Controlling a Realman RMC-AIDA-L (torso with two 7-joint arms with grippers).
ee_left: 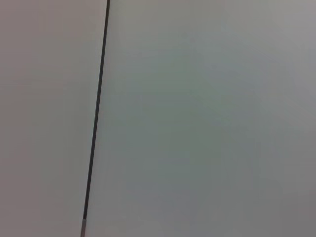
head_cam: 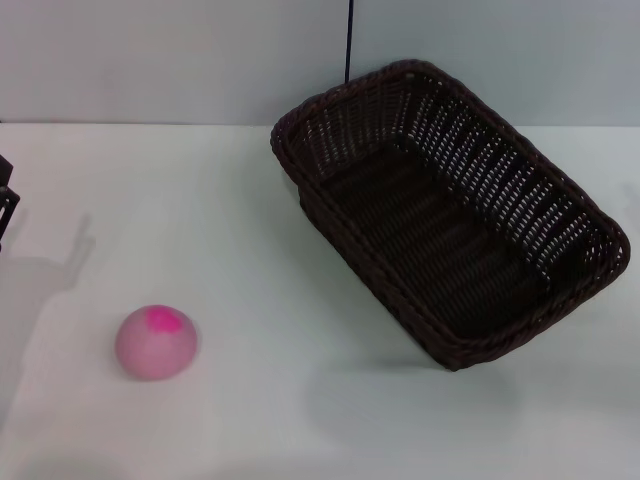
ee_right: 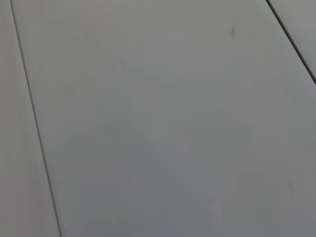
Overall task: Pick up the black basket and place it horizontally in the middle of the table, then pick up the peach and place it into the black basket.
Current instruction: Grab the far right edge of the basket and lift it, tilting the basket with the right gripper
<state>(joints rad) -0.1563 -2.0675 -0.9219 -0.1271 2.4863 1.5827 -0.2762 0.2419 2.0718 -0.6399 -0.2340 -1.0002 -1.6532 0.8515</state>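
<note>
The black basket (head_cam: 450, 205) lies empty on the white table (head_cam: 280, 400) at the right, set at a slant with its long side running from the back middle to the right front. The peach (head_cam: 156, 341), pale pink with a magenta blotch on top, sits on the table at the front left, well apart from the basket. A dark part of my left arm (head_cam: 5, 200) shows at the far left edge. Neither gripper's fingers show in any view. Both wrist views show only plain grey wall panels.
A grey wall stands behind the table, with a thin dark vertical seam (head_cam: 349, 40) above the basket. The left wrist view shows a dark seam (ee_left: 96, 118); the right wrist view shows panel seams (ee_right: 34, 118).
</note>
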